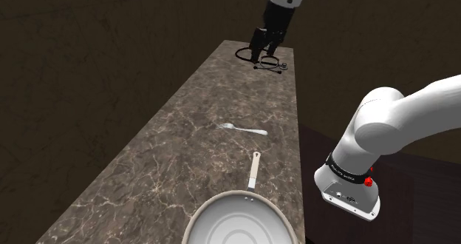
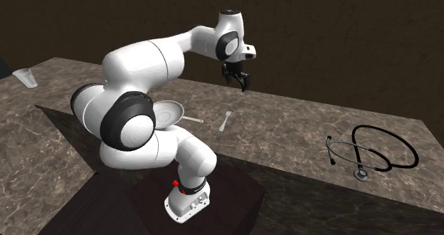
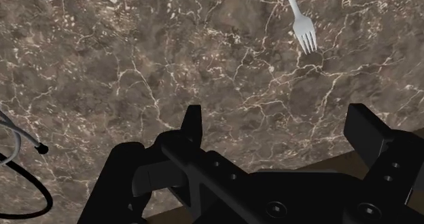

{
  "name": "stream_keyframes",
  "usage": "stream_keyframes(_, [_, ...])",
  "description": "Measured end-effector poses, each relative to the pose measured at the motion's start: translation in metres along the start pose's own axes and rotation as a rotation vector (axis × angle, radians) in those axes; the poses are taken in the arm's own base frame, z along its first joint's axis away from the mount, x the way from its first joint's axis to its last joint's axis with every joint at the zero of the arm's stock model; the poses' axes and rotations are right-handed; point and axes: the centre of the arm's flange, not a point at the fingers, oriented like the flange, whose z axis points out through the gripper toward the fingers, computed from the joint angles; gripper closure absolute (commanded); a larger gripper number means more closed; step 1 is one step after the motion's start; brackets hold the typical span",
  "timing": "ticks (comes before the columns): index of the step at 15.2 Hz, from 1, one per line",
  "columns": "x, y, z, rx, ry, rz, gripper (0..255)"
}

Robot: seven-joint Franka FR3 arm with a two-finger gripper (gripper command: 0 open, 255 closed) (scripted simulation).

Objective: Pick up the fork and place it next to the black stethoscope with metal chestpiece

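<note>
Shoulder view and second exterior view each count one fork (image 1: 242, 129), lying flat and untouched on the brown marbled countertop (image 1: 185, 131), roughly midway along its length. Taking the fork as the landmark, one pale round pan (image 1: 240, 222) sits near it toward the stand's end of the counter, its single handle pointing toward the fork without touching it. One black stethoscope (image 1: 270, 62) with a metal chestpiece lies well apart from the fork, at the counter's far end. One clear cup (image 2: 25, 77) stands far from the fork, beyond the pan, in the second exterior view. The one white arm (image 2: 142, 63) carries the gripper (image 2: 238, 80) in the air above the fork's level, clear of it and of the counter. In the wrist view the gripper (image 3: 278, 127) has its two black fingers (image 3: 193, 124) spread wide apart with only bare marble between them; they grasp nothing. The fork (image 3: 299, 15) lies beyond the fingertips there, tines toward the gripper, and a loop of stethoscope (image 3: 30, 195) tubing with one ear tip lies off to the side opposite the fork.
</note>
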Motion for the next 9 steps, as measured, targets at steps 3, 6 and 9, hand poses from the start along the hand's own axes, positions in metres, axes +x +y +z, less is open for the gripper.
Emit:
stream_keyframes(3, [0.003,-0.016,0.034,-0.016,-0.014,-0.021,0])
stream_keyframes(6, [0.002,-0.031,0.073,-0.033,-0.027,-0.041,0])
stream_keyframes(9, [0.000,-0.052,0.110,-0.049,-0.040,-0.062,0])
